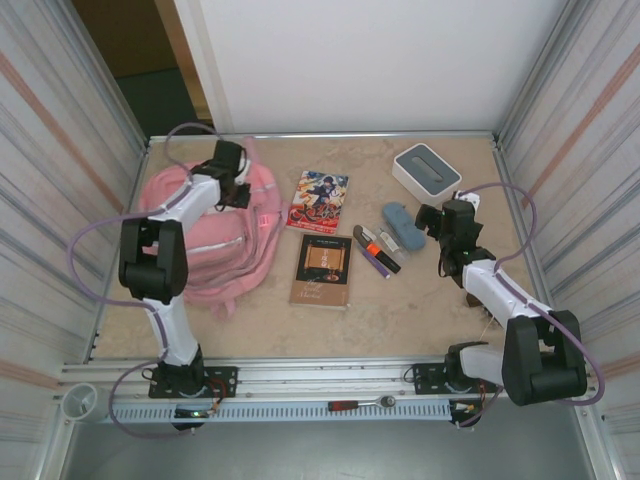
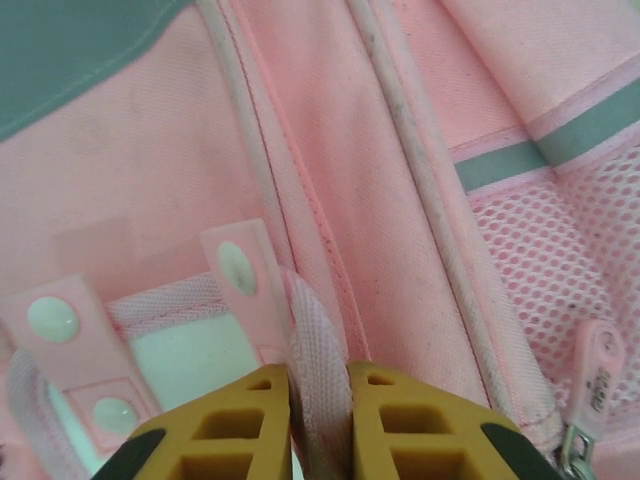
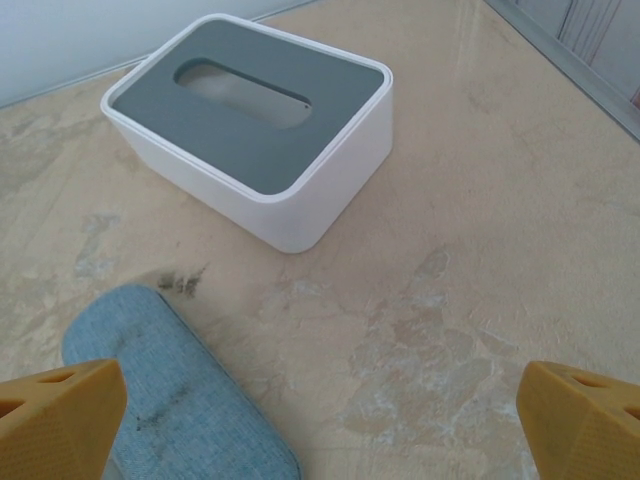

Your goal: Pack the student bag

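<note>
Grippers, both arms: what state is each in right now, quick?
Left gripper: shut on the pink strap of the student bag.
Right gripper: open, holding nothing.

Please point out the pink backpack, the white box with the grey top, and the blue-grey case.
pink backpack [image 1: 235,268], top external view, front panel.
white box [image 3: 340,160], right wrist view, white side wall.
blue-grey case [image 3: 180,390], right wrist view, fabric top.

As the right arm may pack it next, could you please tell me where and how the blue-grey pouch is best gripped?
Across its narrow middle, from straight above: the blue-grey pouch lies flat on the table, long and slim, so the open right gripper could straddle its short width.
</note>
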